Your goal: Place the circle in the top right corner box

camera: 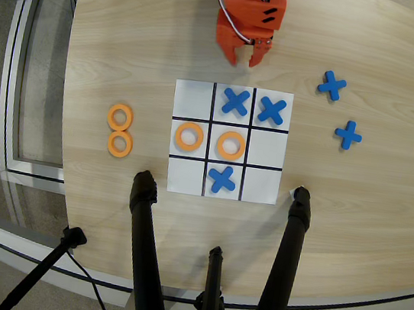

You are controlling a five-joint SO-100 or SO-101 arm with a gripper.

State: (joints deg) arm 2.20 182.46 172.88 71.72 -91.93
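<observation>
A light wooden table [170, 34] carried a white grid sheet [196, 98] at its middle; two orange rings [120, 118] were laid left of it, two blue crosses [332, 85] right, overhead.

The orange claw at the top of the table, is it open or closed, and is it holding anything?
Open and empty. In the overhead view the gripper shows a gap between its two fingertips, with only bare table in it.
</observation>
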